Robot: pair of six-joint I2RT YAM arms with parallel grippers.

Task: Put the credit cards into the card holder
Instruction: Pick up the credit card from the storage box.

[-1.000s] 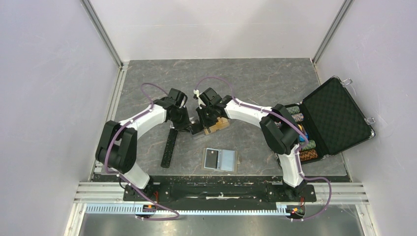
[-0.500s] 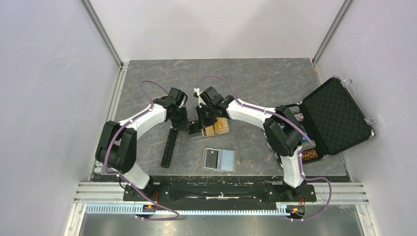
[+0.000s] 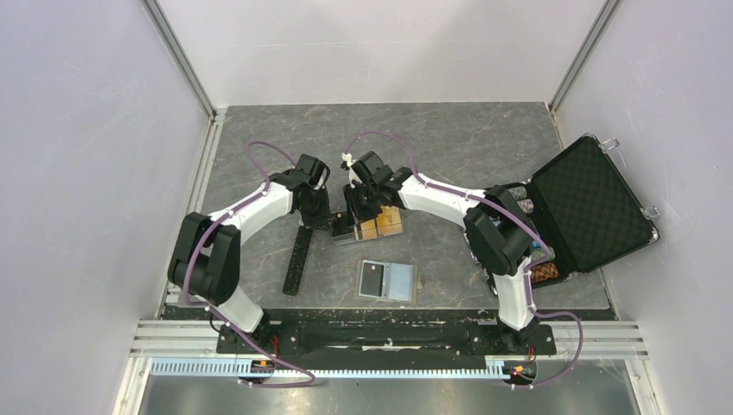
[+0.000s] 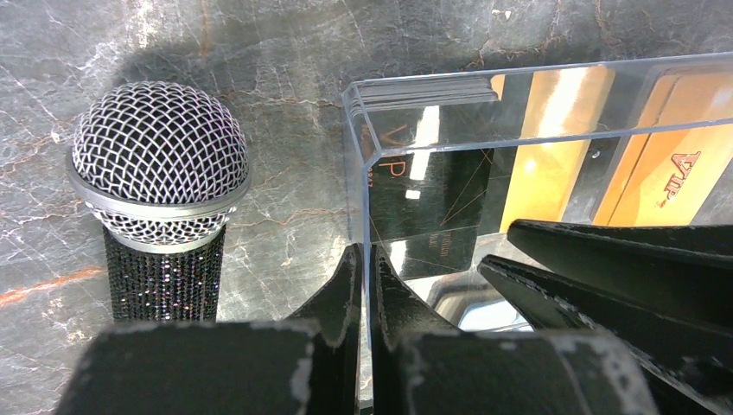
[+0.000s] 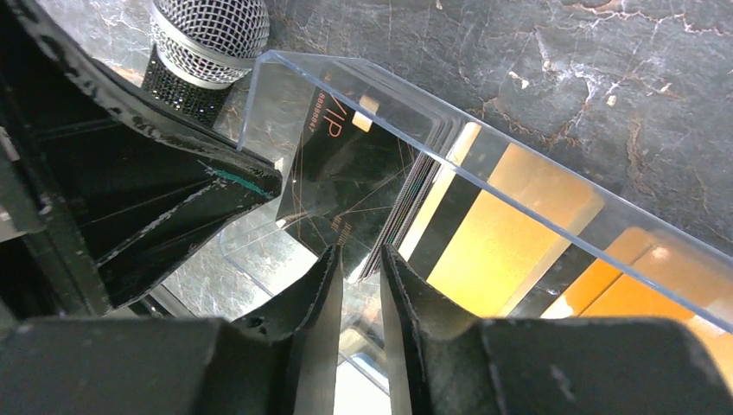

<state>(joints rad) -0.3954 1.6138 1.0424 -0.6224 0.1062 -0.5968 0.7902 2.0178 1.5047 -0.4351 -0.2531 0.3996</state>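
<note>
A clear plastic box point(image 3: 367, 228) at mid table holds the credit cards: a black one point(image 4: 432, 207) point(image 5: 346, 181) and orange-gold ones point(image 4: 553, 138) point(image 5: 501, 233). My left gripper point(image 3: 331, 225) point(image 4: 365, 255) is shut on the box's thin left wall. My right gripper point(image 3: 354, 218) point(image 5: 359, 255) reaches into the box, its fingers a narrow gap apart on either side of the black card's lower edge. The card holder point(image 3: 399, 282) lies open in front of the box, pale blue inside, with a dark rectangle on its left half.
A microphone point(image 3: 298, 258) point(image 4: 160, 164) point(image 5: 212, 35) lies just left of the box, its mesh head beside my left gripper. An open black chip case point(image 3: 592, 203) with poker chips point(image 3: 542, 270) stands at the right edge. Walls close in both sides.
My right gripper has risen slightly, and the orange cards now lie straighter. The left arm and the card holder have not moved.
</note>
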